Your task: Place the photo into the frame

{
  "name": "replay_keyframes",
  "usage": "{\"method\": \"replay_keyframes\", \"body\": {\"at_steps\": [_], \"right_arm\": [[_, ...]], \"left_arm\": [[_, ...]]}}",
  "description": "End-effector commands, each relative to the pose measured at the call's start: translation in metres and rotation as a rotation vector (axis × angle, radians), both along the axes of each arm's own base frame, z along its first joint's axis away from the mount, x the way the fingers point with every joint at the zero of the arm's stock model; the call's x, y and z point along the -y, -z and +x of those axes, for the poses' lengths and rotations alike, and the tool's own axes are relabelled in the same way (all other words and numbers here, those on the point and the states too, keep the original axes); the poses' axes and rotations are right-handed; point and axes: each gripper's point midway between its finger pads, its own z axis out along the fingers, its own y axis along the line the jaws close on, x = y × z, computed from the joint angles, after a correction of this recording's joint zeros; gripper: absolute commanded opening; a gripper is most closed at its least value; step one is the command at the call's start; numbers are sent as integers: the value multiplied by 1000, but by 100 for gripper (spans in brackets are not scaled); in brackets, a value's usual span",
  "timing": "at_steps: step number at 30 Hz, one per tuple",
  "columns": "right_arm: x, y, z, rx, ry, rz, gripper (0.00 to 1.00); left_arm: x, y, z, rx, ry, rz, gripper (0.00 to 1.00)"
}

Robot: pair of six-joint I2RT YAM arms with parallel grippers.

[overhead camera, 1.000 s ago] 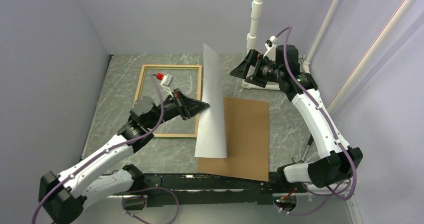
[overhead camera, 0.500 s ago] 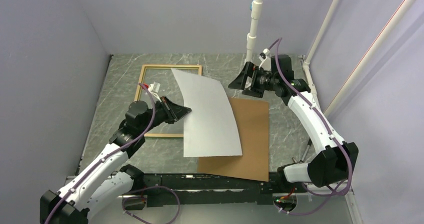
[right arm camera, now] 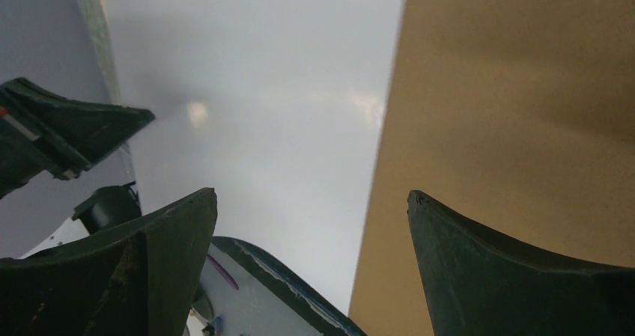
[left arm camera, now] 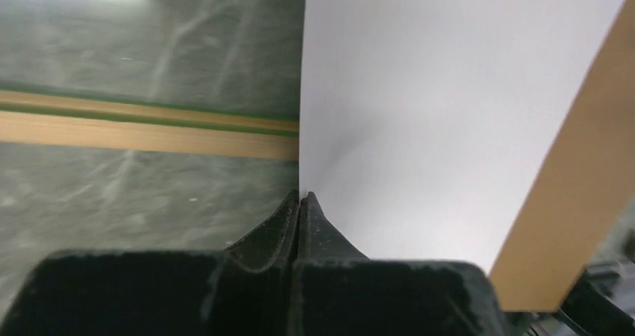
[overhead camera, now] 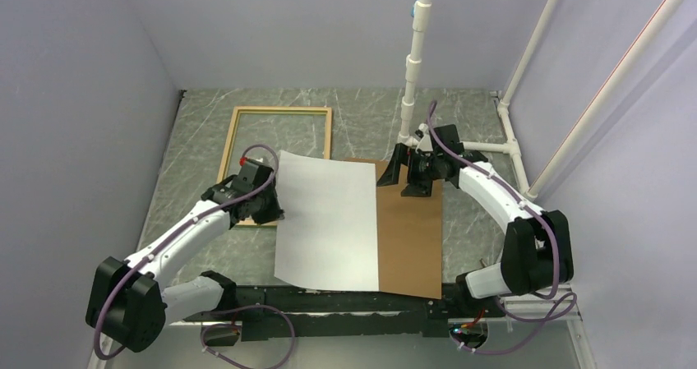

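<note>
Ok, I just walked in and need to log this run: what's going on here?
The left gripper is pinching the left edge of the photo, which shows its white back and lies partly over the brown backing board and the near right corner of the frame. The right gripper hovers open over the photo's far right edge, holding nothing. The photo is not in the frame yet.

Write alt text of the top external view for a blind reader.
A large white sheet, the photo with its plain back up, lies nearly flat, covering part of the brown backing board and a near corner of the wooden frame. The left tool is shut on its left edge; the right tool hangs open above the board.
</note>
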Motion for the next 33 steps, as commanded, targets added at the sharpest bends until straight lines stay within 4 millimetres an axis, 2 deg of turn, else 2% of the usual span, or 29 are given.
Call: {"method": "replay_keyframes", "body": {"at_steps": [1, 2, 4, 5, 6, 8, 11, 14, 18, 21, 24, 26, 28, 33], "right_arm": [[4, 19, 7, 29, 2, -30, 100], [4, 25, 6, 17, 0, -31, 100], [4, 38, 1, -14, 1, -33, 100], [3, 43, -1, -27, -3, -25, 100], [1, 46, -4, -38, -4, -13, 100], [-2, 52, -8, -57, -7, 8, 100], [-10, 59, -14, -69, -28, 30, 100], [-19, 65, -21, -87, -61, 41, 100], [-30, 73, -26, -104, -81, 77, 100], [-36, 78, -28, -122, -86, 103, 99], [-45, 82, -30, -139, -100, 132, 99], [-52, 85, -33, -150, -112, 139, 99], [-58, 89, -36, -166, -113, 148, 99], [-75, 88, -42, -191, -132, 186, 99]], "left_arm": [[-48, -6, -3, -22, -119, 236, 8], [-53, -7, -4, -28, -139, 258, 21], [-59, -15, -2, -22, -165, 286, 61], [-61, -17, -3, -24, -178, 295, 78], [-64, -21, -4, -22, -193, 302, 90], [-66, -28, -5, -9, -206, 307, 99], [-63, -43, -3, 50, -203, 270, 99], [-49, -66, 4, 161, -162, 160, 99], [-13, -113, 13, 378, -37, -69, 99], [11, -152, 9, 544, 66, -236, 99], [23, -182, 1, 652, 133, -346, 99], [27, -191, -2, 681, 160, -376, 99], [28, -192, -3, 676, 169, -375, 99], [23, -170, 1, 594, 133, -321, 99]]}}
